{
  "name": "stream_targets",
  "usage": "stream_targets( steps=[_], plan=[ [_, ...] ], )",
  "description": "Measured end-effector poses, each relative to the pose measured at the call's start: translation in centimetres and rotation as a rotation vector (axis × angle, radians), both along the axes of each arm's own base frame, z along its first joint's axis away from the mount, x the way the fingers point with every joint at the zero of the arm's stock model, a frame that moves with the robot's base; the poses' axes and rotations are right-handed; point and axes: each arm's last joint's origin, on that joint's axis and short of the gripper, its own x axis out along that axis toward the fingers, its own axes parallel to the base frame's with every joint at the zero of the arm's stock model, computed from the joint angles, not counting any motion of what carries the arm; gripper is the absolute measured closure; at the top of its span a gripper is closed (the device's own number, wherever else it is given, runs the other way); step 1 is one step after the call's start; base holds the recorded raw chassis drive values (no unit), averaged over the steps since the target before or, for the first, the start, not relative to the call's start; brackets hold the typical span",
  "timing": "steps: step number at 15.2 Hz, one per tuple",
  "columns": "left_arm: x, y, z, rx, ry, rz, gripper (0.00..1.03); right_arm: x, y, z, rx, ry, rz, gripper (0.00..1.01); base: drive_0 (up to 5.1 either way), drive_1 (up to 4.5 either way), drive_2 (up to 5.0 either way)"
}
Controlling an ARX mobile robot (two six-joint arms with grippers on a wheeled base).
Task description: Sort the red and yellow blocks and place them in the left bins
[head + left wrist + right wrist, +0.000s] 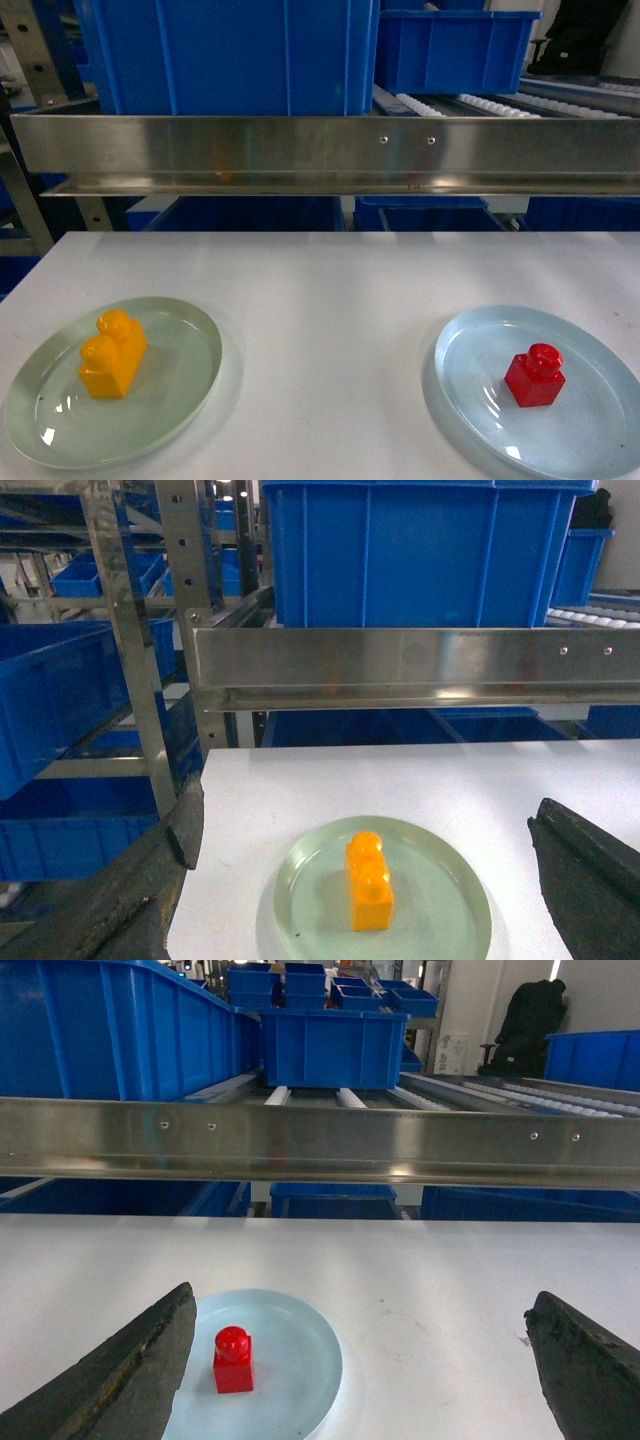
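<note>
1. Two blocks: one yellow block point(113, 354) with two studs, one red block point(535, 376) with one stud.
2. Two plates on the white worktop point(330, 330): the green plate point(190, 400) at left carries the yellow block, the blue plate point(590, 430) at right carries the red block. The plates lie well apart.
3. Bins: one big blue bin point(225, 55) sits up left on the rack, and a second bin point(455, 50) sits further back to its right. More blue bins show on shelves at the side in the wrist views; count unclear.
4. One steel rail point(330, 150) runs across in front of the bins, between them and the worktop.
5. Left tool point(365, 855): wide open, holding nothing, held level, short of the yellow block.
6. Right tool point(360, 1360): wide open, holding nothing; the red block sits near its left finger point(120, 1370).
</note>
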Motion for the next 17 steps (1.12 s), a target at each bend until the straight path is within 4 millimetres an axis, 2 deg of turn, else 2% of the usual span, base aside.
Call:
stream_targets(
  steps=[4,5,8,14,15,16,17],
  plan=[
    [0.1,0.0,-0.1,0.001,0.01,-0.005,0.05,0.1,0.0,0.2,0.003,-0.014,0.023,0.03,0.0,0.0,0.0],
    [0.7,0.0,0.2,0.0,0.02,-0.015,0.05,0.6,-0.2,0.5,0.004,-0.025,0.016,0.03,0.0,0.0,0.0],
    [2.1,0.4,2.1,-0.03,0.004,-0.032,0.05,1.9,-0.3,1.6,0.003,-0.022,0.02,0.03,0.0,0.0,0.0],
    [4.5,1.2,6.3,-0.055,-0.081,-0.036,0.05,4.0,0.3,5.1,-0.013,-0.088,0.072,0.03,0.0,0.0,0.0],
    [5.8,1.5,7.3,-0.066,-0.086,-0.053,0.05,5.0,0.6,6.0,-0.03,-0.098,0.092,0.03,0.0,0.0,0.0],
    [8.2,1.8,8.0,-0.082,-0.06,-0.062,0.05,7.0,1.0,6.4,-0.059,-0.074,0.119,0.03,0.0,0.0,0.0],
    [11.4,2.3,7.9,-0.103,-0.012,-0.057,0.05,9.6,1.6,6.0,-0.086,-0.031,0.141,0.03,0.0,0.0,0.0]
  ],
)
